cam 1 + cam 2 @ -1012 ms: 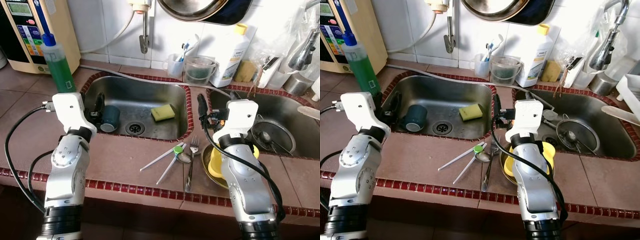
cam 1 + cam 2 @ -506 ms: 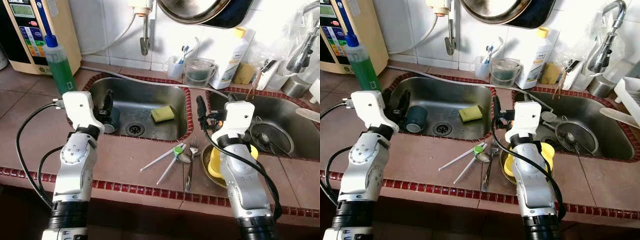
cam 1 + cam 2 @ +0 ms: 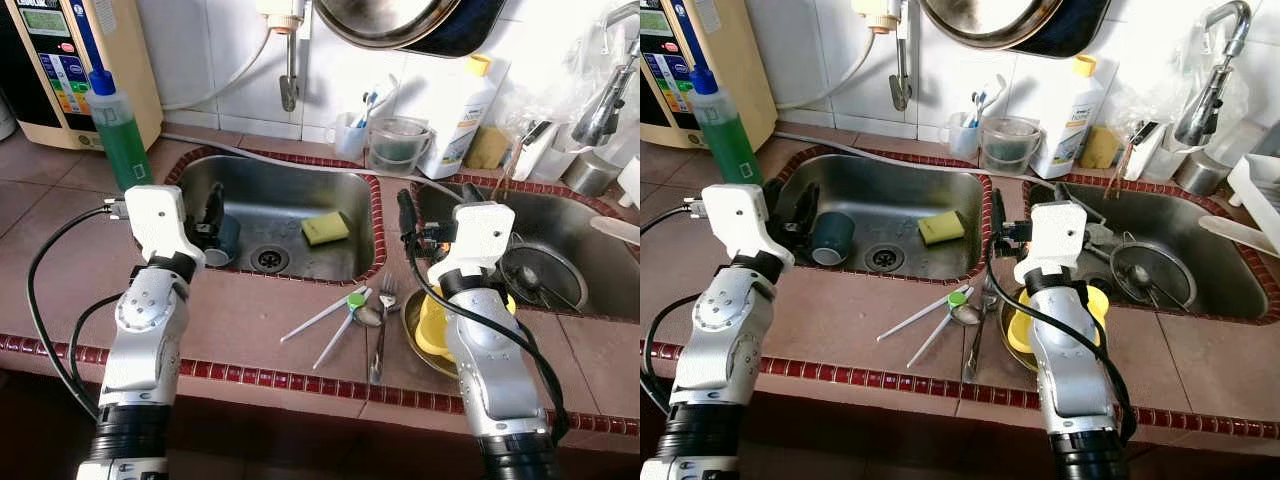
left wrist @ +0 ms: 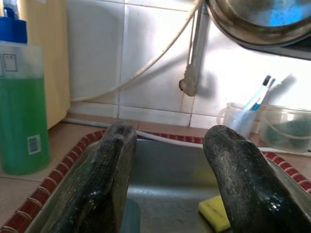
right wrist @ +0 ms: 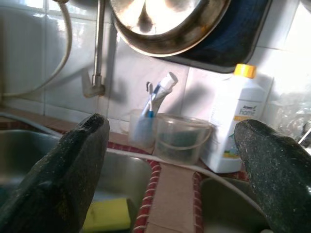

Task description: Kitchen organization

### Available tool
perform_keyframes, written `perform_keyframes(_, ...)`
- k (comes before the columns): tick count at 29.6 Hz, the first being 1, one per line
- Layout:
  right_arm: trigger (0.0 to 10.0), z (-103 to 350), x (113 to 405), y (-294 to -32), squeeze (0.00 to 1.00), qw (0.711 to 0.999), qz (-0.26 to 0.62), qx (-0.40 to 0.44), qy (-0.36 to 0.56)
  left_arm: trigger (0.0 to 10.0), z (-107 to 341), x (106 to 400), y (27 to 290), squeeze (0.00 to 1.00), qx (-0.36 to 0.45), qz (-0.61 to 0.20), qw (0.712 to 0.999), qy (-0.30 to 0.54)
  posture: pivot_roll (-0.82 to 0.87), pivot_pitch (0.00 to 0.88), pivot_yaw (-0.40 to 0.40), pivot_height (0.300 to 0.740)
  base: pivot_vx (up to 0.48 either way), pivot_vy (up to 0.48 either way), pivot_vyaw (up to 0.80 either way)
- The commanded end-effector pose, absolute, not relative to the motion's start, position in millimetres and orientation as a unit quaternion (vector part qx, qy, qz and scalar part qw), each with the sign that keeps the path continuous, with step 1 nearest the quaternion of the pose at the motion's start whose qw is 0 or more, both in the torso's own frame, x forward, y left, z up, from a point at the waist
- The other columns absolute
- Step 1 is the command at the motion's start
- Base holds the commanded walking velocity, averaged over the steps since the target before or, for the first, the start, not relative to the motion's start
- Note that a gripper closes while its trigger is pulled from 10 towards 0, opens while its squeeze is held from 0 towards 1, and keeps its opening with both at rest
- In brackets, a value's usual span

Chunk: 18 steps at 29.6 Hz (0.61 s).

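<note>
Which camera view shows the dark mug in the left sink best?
The right eye view: the dark mug lies on its side in the left sink, nearly whole. In the left eye view the left gripper covers most of it. The left wrist view catches just its rim between the fingers.

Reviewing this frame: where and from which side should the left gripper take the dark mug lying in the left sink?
Judging by its pose, the dark mug lies on its side in the left sink, mouth toward the near-left corner. The left gripper, fingers open, hovers well above, pointing forward; it should probably descend from above and pinch across the round body.
</note>
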State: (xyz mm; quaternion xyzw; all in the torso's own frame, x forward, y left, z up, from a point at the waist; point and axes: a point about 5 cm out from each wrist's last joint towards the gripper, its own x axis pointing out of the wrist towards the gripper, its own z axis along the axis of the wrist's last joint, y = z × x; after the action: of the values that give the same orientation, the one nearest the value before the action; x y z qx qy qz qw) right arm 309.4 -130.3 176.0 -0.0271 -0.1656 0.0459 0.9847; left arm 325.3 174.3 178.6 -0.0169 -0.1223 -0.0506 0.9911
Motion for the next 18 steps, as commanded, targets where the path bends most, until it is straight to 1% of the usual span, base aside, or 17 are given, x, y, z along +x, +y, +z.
perform_keyframes(1,10.0,175.6,307.0,-132.2,0.0,0.985,0.043,-0.029,-0.166,10.0,178.9,323.1,170.8,0.0,-0.015,-0.06,0.991,-0.121,-0.1,0.0,-0.035,0.74,0.0,0.0,0.0)
perform_keyframes(7,10.0,174.2,301.6,-133.5,0.0,0.985,0.033,-0.035,-0.167,10.0,176.8,320.9,168.7,0.0,-0.032,-0.066,0.991,-0.11,-0.11,0.0,-0.028,0.74,0.0,0.0,0.0)
perform_keyframes(14,10.0,171.8,300.5,-134.0,0.0,0.985,0.032,-0.035,-0.165,10.0,176.5,319.7,168.4,0.0,-0.032,-0.075,0.991,-0.109,-0.11,0.0,-0.028,0.74,0.0,0.0,0.0)
perform_keyframes(18,10.0,171.5,301.1,-135.8,0.0,0.985,0.031,-0.038,-0.164,10.0,179.5,318.3,167.7,0.0,-0.062,-0.083,0.987,-0.119,-0.11,0.0,-0.029,0.74,0.0,0.0,0.0)
